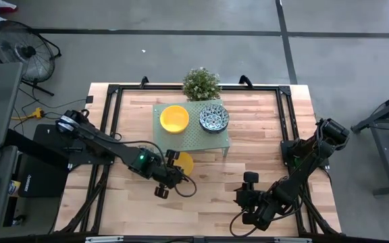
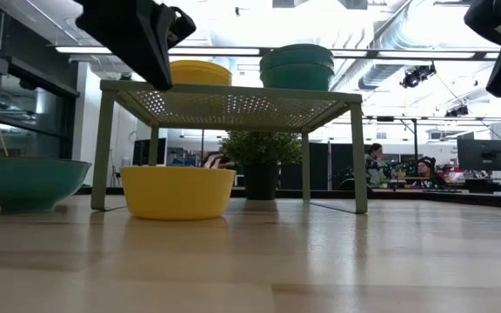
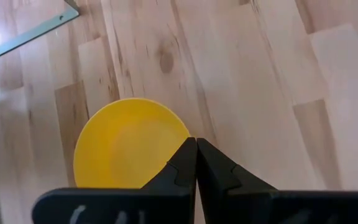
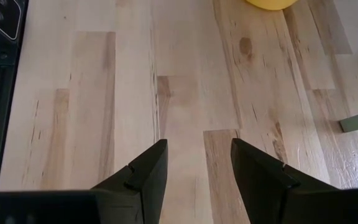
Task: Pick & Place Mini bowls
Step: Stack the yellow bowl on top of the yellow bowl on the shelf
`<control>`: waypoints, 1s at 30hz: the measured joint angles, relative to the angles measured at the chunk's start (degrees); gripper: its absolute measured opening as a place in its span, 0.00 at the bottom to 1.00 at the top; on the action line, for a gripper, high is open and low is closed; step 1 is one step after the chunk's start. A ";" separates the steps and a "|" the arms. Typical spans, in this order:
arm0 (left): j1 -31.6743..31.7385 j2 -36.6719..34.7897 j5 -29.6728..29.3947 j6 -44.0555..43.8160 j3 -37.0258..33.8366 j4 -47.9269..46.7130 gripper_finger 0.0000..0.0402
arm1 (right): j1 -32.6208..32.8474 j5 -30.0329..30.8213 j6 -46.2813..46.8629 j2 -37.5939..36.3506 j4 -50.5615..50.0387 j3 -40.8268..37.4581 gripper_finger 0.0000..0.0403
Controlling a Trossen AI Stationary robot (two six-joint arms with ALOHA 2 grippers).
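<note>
Two stacks of mini bowls on the green rack, one yellow bowl on the desk below

The left gripper (image 1: 169,173), fingers pressed together and holding nothing, hovers just beside the yellow mini bowl (image 1: 185,163) lying on the desk (image 1: 262,135) at the perforated green rack's (image 1: 193,138) front edge. On the rack sit a yellow bowl (image 1: 174,118) stack and a patterned blue-green bowl (image 1: 214,119) stack, side by side, with a potted plant (image 1: 202,83) behind. The right gripper (image 1: 246,197) waits near the desk's front, fingers apart, empty.

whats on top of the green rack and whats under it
On top of the green rack sit a yellow bowl stack and a patterned bowl stack. Under it, a lone yellow bowl rests on the table, partly covered from above; how many bowls each stack holds cannot be told.
</note>
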 joint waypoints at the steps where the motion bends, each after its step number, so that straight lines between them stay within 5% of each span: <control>1: 0.00 0.75 0.02 -0.02 -0.11 0.68 0.00 | 0.00 -0.02 0.02 0.00 0.01 0.00 0.41; 12: 0.00 11.26 3.58 -1.51 0.07 4.29 0.00 | -0.02 0.00 0.07 0.00 0.03 0.00 0.41; 30: -1.25 13.08 -5.64 -6.80 6.13 -4.80 0.00 | -0.02 -0.02 0.28 0.00 0.27 0.00 0.41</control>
